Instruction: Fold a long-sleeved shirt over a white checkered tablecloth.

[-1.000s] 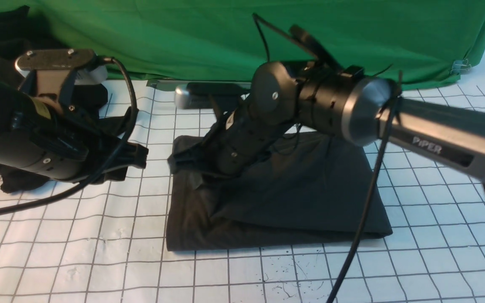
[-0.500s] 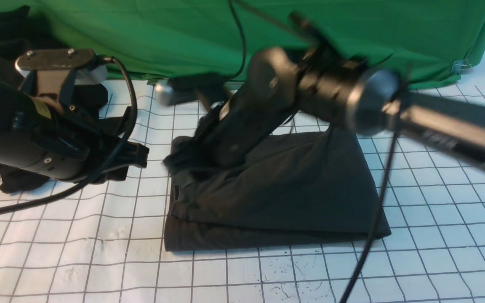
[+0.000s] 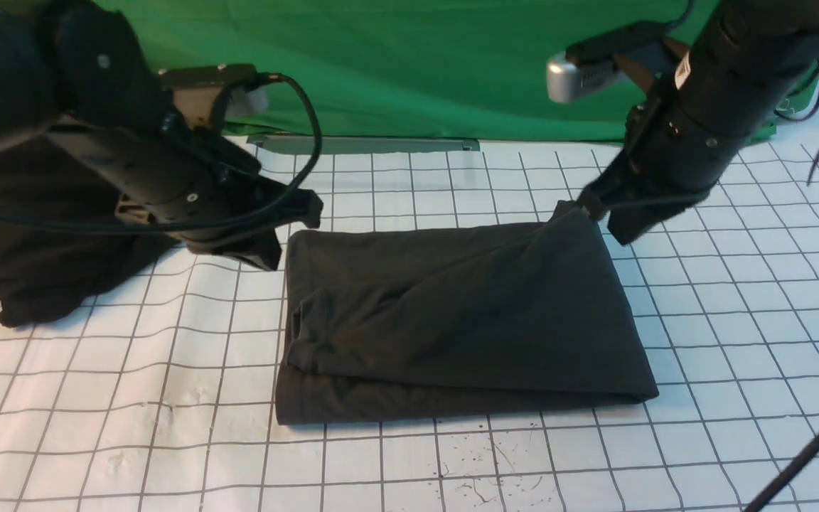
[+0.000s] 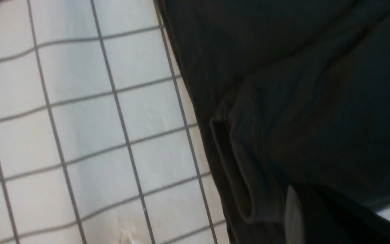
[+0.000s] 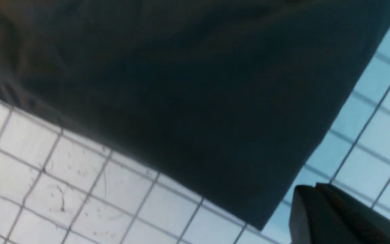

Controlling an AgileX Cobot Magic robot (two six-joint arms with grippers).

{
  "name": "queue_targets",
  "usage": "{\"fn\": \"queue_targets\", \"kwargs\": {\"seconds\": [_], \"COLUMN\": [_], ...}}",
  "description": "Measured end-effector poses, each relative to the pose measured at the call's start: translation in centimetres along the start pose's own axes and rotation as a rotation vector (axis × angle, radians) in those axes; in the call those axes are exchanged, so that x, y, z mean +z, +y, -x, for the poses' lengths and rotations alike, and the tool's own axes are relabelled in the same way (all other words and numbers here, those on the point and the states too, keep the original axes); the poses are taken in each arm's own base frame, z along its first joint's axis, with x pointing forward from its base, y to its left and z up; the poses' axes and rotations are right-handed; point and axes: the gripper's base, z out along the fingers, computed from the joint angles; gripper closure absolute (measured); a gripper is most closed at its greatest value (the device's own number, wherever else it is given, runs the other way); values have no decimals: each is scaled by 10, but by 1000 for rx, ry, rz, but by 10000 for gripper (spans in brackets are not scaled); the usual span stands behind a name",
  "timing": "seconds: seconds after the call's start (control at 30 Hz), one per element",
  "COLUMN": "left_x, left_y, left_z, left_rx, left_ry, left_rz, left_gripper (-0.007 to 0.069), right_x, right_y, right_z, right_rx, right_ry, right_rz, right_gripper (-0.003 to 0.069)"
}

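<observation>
The shirt (image 3: 459,320) lies folded into a compact rectangle near the middle of the tablecloth (image 3: 736,341), print hidden. Its far right corner is drawn up into a small peak, with the right gripper (image 3: 587,206) closed and empty above the table. A second ago that arm lay across the shirt's far left corner; it has since swung over to this one. The left gripper (image 3: 288,231) is closed and empty beside the far left corner. The fold looks nearly finished, needing only squaring.
</observation>
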Motion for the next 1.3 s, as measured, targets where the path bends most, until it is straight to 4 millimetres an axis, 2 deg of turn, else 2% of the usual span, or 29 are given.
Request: {"fn": "queue_targets", "kwargs": {"seconds": [0.03, 0.07, 0.13, 0.27, 0.37, 0.4, 0.5, 0.6, 0.67, 0.7, 0.8, 0.87, 1.03, 1.07, 1.13, 1.3], "left_x": [-1, 14, 28, 67, 77, 84, 95, 102, 103, 103, 102, 100, 86, 76, 68, 64], "left_y": [0, 0, 1, 2, 3, 4, 5, 5, 5, 5, 4, 4, 2, 2, 3, 5], "left_z": [1, 7, 11, 17, 16, 15, 13, 12, 11, 11, 12, 11, 13, 15, 16, 15], "left_rx": [1, 24, 37, 74, 81, 88, 87, 77, 82, 84, 95, 108, 123, 142, 144, 134], "left_ry": [-5, 17, 38, 81, 89, 101, 117, 122, 124, 124, 127, 136, 127, 112, 105, 121], "left_rz": [-1, 1, 0, -13, -16, -17, -21, -28, -33, -32, -37, -40, -40, -28, -6, 19], "left_gripper": [613, 595, 568, 413, 360, 319, 288, 312, 379, 386, 549, 594, 601, 601, 601, 601], "right_x": [0, 2, 5, 18, 22, 23, 24, 24, 24, 24, 24, 24, 24, 24, 24, 24], "right_y": [0, 1, 1, 1, 1, 1, 1, 1, 1, 1, 1, 1, 1, 1, 1, 1], "right_z": [-1, -8, -13, -24, -26, -26, -25, -23, -22, -22, -21, -20, -20, -20, -20, -20], "right_rx": [0, 1, 3, 8, 9, 9, 11, 16, 19, 19, 19, 20, 20, 21, 21, 21], "right_ry": [0, -11, -27, -43, -43, -46, -71, -91, -98, -100, -117, -122, -124, -126, -126, -129], "right_rz": [0, -1, -3, -7, -8, -9, -11, -6, -4, -4, -6, -5, -5, -4, -4, -5], "right_gripper": [664, 664, 665, 665, 665, 665, 665, 665, 665, 665, 665, 665, 665, 665, 665, 665]}}
